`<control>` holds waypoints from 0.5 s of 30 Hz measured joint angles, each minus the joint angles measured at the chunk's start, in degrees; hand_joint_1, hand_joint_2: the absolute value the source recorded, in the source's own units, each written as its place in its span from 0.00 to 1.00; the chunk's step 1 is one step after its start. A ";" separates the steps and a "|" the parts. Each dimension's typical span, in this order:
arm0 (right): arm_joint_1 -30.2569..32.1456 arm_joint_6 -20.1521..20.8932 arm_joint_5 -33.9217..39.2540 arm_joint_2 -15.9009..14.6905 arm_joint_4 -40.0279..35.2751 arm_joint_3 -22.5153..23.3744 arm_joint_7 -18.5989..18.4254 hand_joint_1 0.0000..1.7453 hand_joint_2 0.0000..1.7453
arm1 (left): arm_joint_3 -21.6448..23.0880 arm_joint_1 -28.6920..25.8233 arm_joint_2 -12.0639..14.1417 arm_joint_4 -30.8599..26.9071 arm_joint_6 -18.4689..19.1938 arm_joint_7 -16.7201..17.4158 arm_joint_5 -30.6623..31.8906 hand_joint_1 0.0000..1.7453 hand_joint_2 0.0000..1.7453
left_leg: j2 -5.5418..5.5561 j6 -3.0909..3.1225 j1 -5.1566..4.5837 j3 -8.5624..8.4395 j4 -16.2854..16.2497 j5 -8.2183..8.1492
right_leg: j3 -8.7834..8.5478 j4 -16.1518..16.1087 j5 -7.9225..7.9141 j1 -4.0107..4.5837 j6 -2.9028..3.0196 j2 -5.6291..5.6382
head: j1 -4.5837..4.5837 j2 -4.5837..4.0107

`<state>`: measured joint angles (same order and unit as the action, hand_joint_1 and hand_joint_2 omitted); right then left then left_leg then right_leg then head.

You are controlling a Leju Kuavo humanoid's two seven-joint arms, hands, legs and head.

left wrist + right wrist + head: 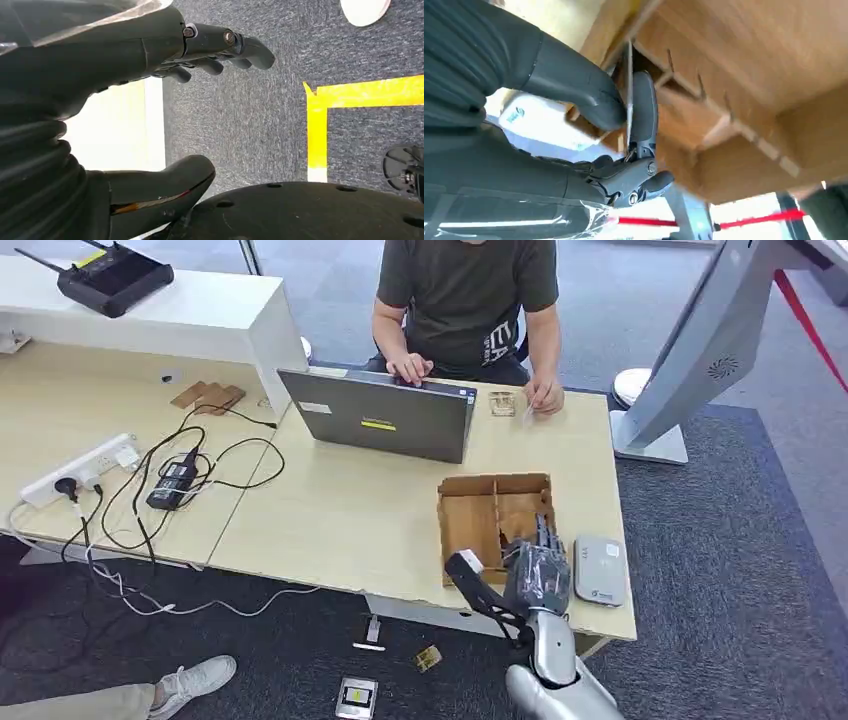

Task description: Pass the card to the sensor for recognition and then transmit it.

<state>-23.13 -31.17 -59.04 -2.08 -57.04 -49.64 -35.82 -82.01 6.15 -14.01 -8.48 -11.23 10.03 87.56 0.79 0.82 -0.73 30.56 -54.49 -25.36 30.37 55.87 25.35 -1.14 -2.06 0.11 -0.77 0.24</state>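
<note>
A pale wooden bench stands on grey carpet and carries one open laptop, one divided cardboard box near its right edge and one grey sensor just right of the box. The right hand reaches into the box, thumb and a finger pinching one thin card edge-on. The left hand hangs over the carpet, fingers apart, holding nothing.

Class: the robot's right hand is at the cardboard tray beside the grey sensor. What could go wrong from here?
1. The right hand pinches the card edge-on between thumb and finger; so thin a hold may slip.
2. Lifting, the card could catch the cardboard tray dividers.
3. The sensor lies near the table edge and might be knocked off.
</note>
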 joint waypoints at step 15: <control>-0.55 0.83 -13.94 -5.25 -19.24 0.83 -4.11 1.00 1.00 | 0.04 -0.05 0.22 -0.07 1.20 -0.04 0.00 0.00 1.00 | -0.06 0.00 0.00 -0.01 -0.02 0.00 | 0.01 -0.01 0.00 0.00 0.00 0.05 | 0.00 -0.02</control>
<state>-23.69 -30.34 -72.99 -7.32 -76.28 -48.81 -39.93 -81.96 6.11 -13.79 -8.55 -10.03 9.99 87.56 0.72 0.82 -0.74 30.55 -54.51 -25.36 30.39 55.86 25.35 -1.14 -2.06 0.15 -0.76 0.22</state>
